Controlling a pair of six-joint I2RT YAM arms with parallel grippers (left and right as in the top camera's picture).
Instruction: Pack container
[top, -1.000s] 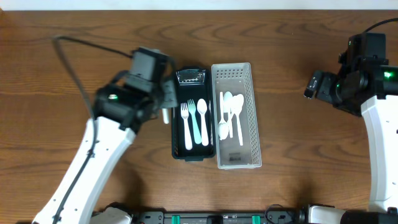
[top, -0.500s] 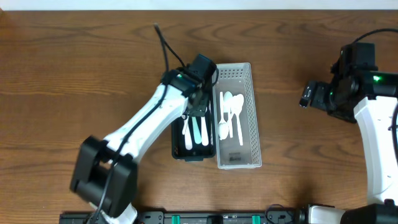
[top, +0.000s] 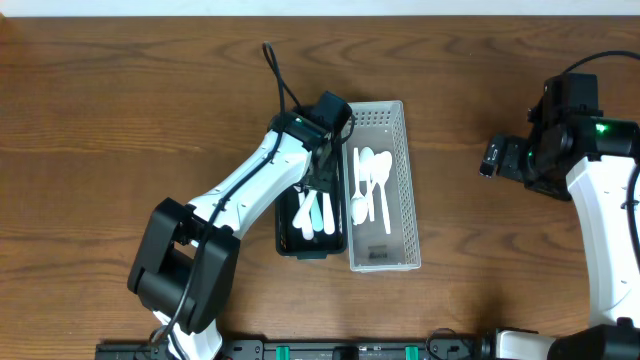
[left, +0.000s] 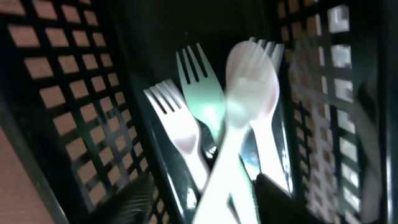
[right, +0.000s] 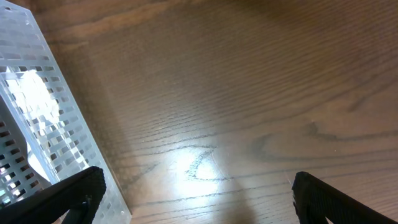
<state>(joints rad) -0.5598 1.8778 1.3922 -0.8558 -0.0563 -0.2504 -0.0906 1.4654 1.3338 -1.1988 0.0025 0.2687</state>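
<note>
My left gripper (top: 326, 150) hangs over the far end of the black basket (top: 284, 228), pointing down into it. In the left wrist view its jaws (left: 205, 198) stand apart, open, with the handle of a blurred white fork (left: 250, 81) loose between them. Under it lie another white fork (left: 177, 127), a pale green fork (left: 202, 93) and a white spoon. Right beside it, the white basket (top: 402, 200) holds a few white and pale green spoons (top: 372, 185). My right gripper (top: 495, 157) is open above bare table, far right of both baskets; its fingers (right: 74, 190) frame wood grain only.
The two baskets sit side by side at the table's middle. A corner of the white basket (right: 37, 106) shows at the left of the right wrist view. The left arm's cable (top: 275, 70) loops above the black basket.
The left arm swung from left of the black basket to over its far end, and its jaws opened from shut, letting the white fork go. The right arm barely shifted.
</note>
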